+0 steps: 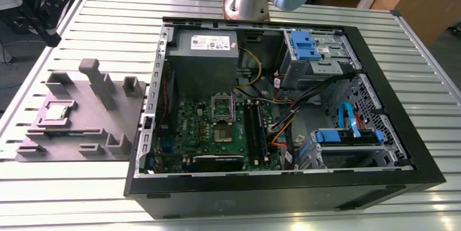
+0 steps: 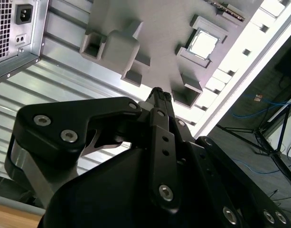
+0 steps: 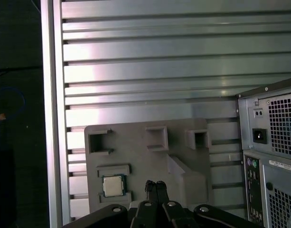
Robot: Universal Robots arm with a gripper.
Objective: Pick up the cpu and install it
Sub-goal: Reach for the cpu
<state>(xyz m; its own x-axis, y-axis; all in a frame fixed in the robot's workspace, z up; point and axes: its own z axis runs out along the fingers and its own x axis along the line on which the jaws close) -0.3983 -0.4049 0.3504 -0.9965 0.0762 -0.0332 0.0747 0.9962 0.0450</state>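
One cpu [image 3: 113, 185] apart from closed tool [image 3: 155, 184]

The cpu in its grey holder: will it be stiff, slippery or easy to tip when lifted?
Probably stiff and light: the cpu is a small, flat square with a metal top. It lies flat in a recess of the grey holder, so rolling or tipping seems unlikely. Its shiny top may be slippery.
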